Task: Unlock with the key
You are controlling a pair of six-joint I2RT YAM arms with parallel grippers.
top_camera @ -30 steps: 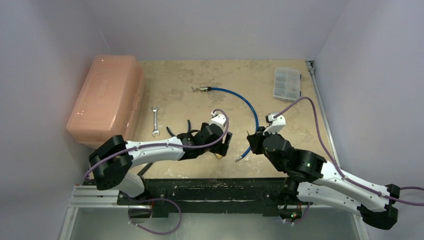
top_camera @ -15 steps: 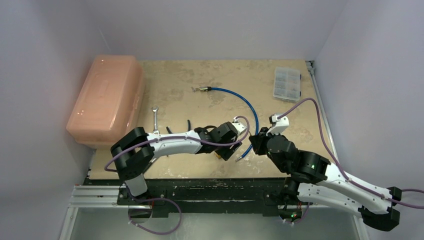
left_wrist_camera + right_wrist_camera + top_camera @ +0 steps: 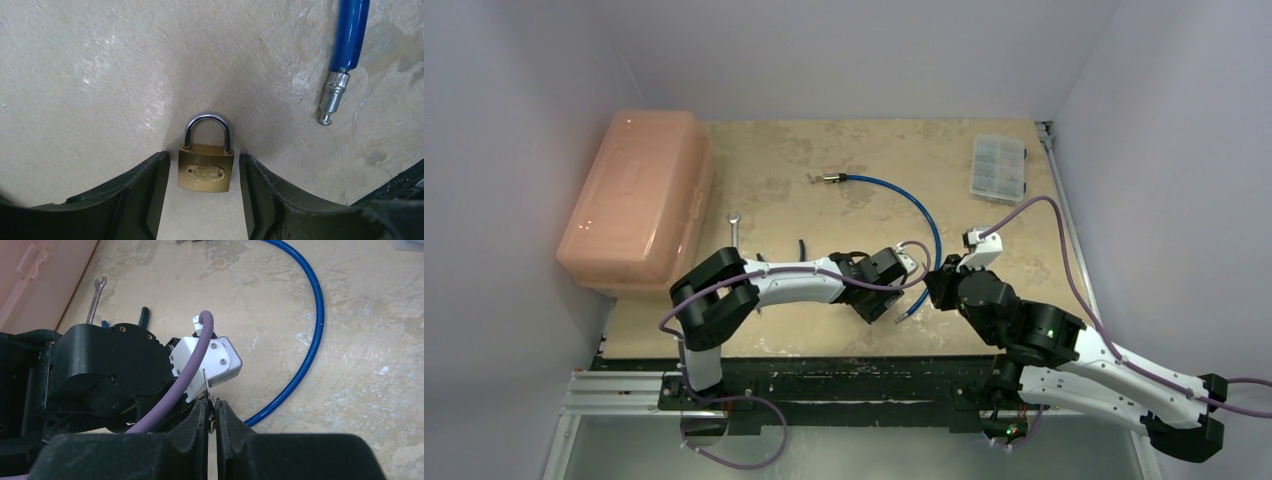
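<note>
The brass padlock [image 3: 205, 169] lies flat on the table with its steel shackle closed and pointing away from the wrist. My left gripper [image 3: 203, 159] is open, one finger on each side of the padlock body with a small gap either side. In the top view the left gripper [image 3: 876, 298] hides the padlock. My right gripper [image 3: 212, 407] is shut on the thin silvery key [image 3: 207, 388], whose blade sticks up out of the pads. The right gripper [image 3: 936, 284] hovers just right of the left wrist.
A blue tube [image 3: 927, 215] curves over the table; its metal end [image 3: 330, 102] lies right of the padlock. A wrench [image 3: 735, 228] and pliers handles [image 3: 802, 247] lie to the left. A pink toolbox [image 3: 634, 200] stands far left, a clear parts box [image 3: 999, 168] at the back right.
My left arm has lowered its gripper closer to the table. The right gripper has barely moved and still holds the key.
</note>
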